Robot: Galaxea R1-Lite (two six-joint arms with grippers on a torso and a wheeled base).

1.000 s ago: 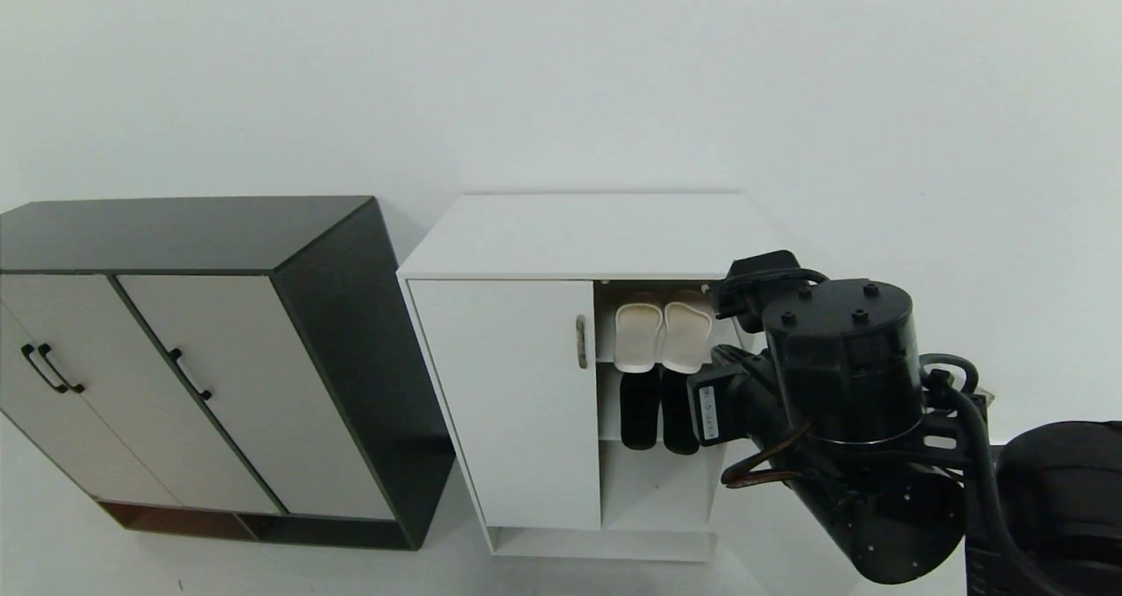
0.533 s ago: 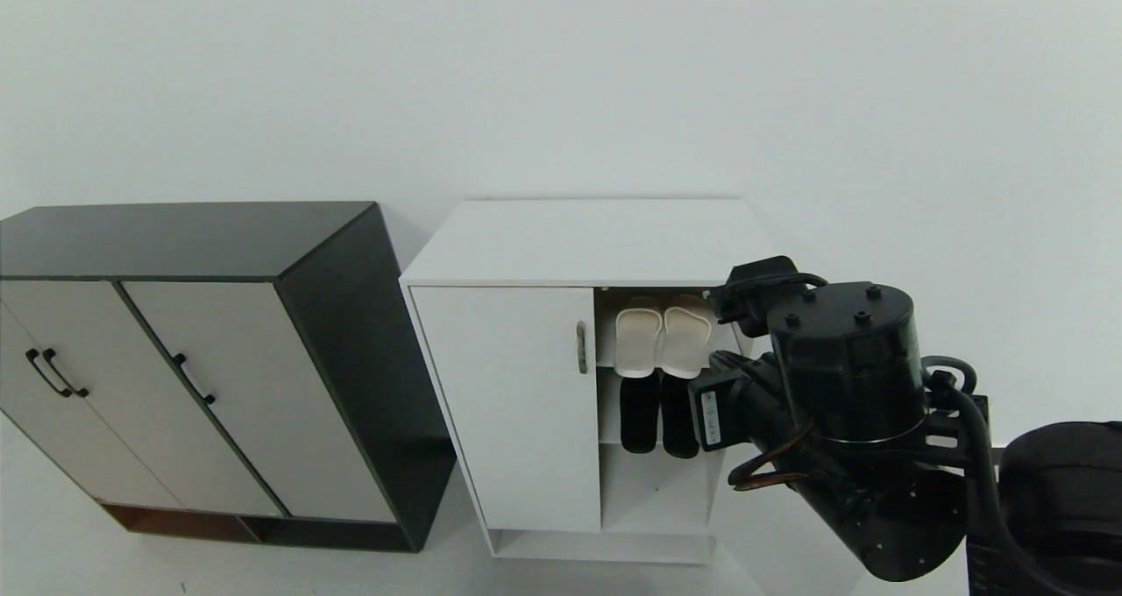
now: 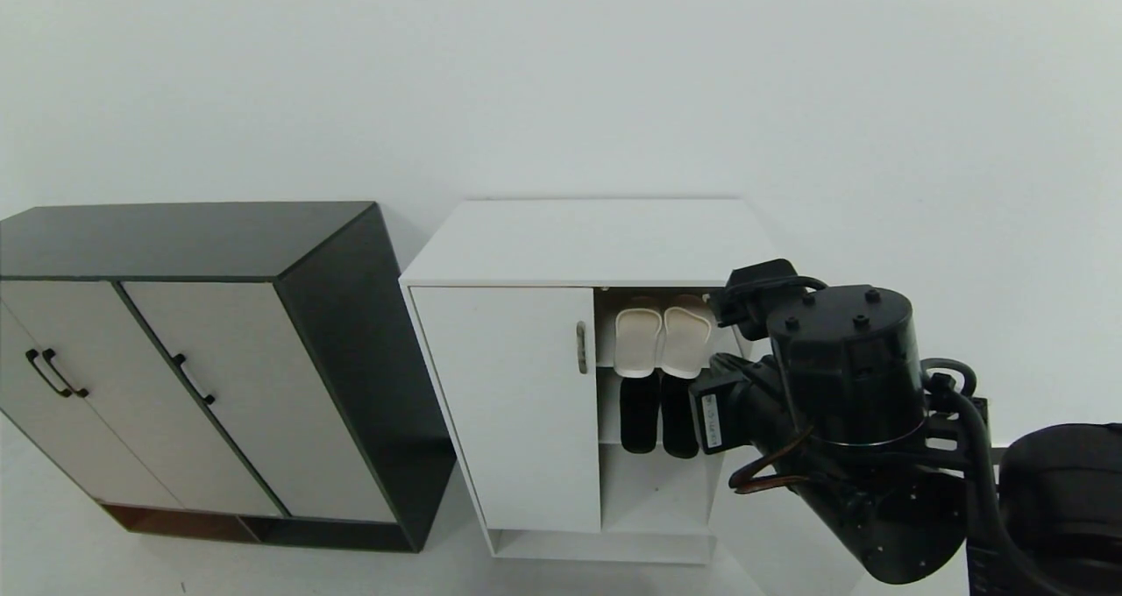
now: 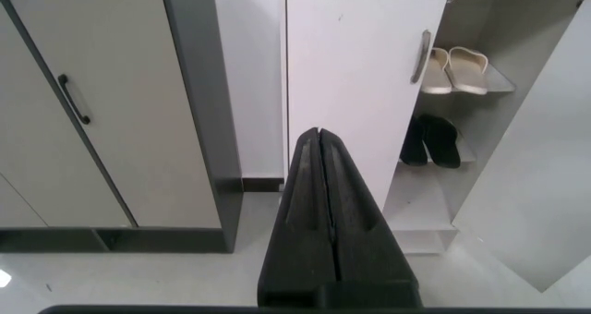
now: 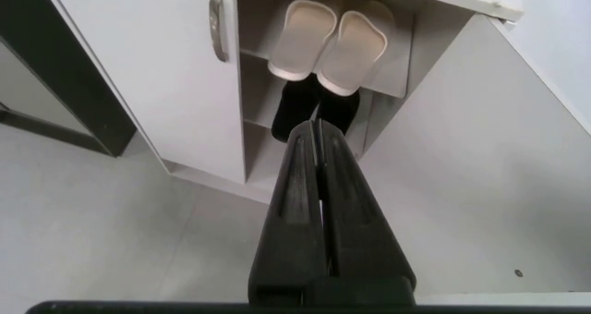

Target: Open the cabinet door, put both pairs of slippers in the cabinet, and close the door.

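Note:
The white cabinet has its left door closed and its right side standing open. A pair of white slippers lies on the top shelf, and a pair of black slippers on the shelf below. My right gripper is shut and empty, in front of the open compartment, with the swung-out right door beside it. My left gripper is shut on nothing, low before the closed door. The same white slippers and black slippers appear past it.
A dark cabinet with three light doors stands just left of the white one. My right arm covers the white cabinet's right edge. Bare floor lies in front of both cabinets, and the bottom compartment holds nothing.
The whole head picture shifted down slightly, so the camera moved. The right arm sank a touch. The slippers and doors kept their places.

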